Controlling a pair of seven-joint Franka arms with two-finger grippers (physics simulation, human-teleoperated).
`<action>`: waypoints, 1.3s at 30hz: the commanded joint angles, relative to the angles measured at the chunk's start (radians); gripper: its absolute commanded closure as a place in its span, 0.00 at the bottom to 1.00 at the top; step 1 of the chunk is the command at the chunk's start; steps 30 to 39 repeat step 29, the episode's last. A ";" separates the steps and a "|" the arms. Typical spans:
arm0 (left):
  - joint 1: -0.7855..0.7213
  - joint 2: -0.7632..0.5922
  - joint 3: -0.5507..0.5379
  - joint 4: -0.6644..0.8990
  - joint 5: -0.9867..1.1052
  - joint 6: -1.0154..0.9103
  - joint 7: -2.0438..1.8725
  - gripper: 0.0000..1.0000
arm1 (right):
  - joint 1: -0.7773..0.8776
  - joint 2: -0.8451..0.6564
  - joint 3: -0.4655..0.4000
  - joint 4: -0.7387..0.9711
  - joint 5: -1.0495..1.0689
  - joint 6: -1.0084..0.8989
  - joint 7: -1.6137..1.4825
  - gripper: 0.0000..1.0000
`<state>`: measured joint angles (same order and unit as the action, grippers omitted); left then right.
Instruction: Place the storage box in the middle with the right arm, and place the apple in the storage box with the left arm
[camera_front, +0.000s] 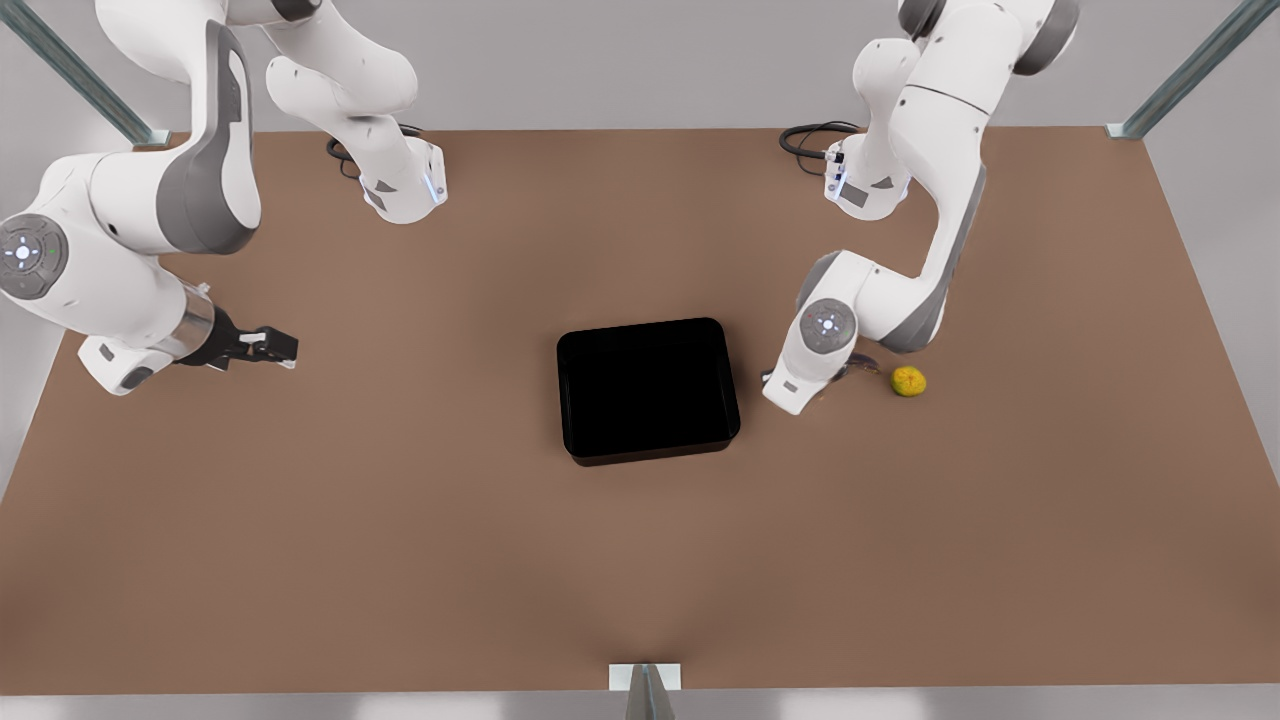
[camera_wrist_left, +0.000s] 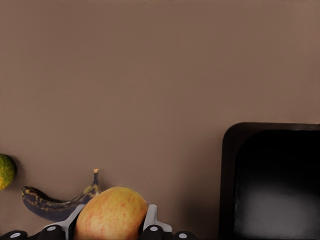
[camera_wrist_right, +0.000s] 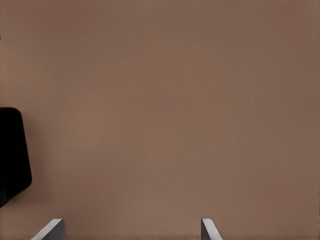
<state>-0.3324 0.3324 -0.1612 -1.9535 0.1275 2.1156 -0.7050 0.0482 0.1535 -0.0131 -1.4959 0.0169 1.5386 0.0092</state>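
The apple (camera_wrist_left: 112, 214) sits between the two pale fingers (camera_wrist_left: 150, 218) of the left tool (camera_wrist_left: 111, 227) in the left wrist view, red-orange blush over yellow, and the fingers press against both its sides, so this tool is clenched on the fruit. In the front view that tool belongs to the arm at the right of the frame; it is bent low over the bench (camera_front: 400, 520), and its wrist housing hides both the tool and the apple. Whether the apple is lifted off the bench surface I cannot tell for sure.

Just beyond the apple in the left wrist view lies a dark, blackened banana (camera_wrist_left: 52, 202), and farther off at the frame's edge a yellow-green citrus (camera_wrist_left: 5, 171). In the front view the citrus (camera_front: 908, 381) lies right of the bent wrist, with the banana's tip (camera_front: 868, 366) peeking out between them.

The storage box (camera_front: 648, 390), plain black with rounded corners, stands near the middle of the front view, just left of that arm's wrist and apart from it. Its corner and dark interior also show in the left wrist view (camera_wrist_left: 272, 180).

The right tool (camera_front: 283, 350) hangs at the middle left of the front view, well apart from the box, holding nothing. Its fingertips (camera_wrist_right: 50, 231) stand wide apart over bare bench in the right wrist view.

No writing or labels can be read.
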 joint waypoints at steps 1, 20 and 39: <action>-0.010 0.000 0.000 0.001 -0.062 0.001 -0.013 0.41 | 0.001 0.000 0.001 0.000 0.000 0.000 0.000 0.00; -0.154 0.034 0.011 0.107 -0.089 -0.008 -0.162 0.00 | -0.001 0.006 -0.001 -0.003 -0.002 -0.002 0.000 0.00; 0.056 -0.262 0.226 0.214 -0.091 -0.299 0.625 0.00 | 0.001 0.006 -0.001 -0.001 -0.002 -0.002 0.000 0.00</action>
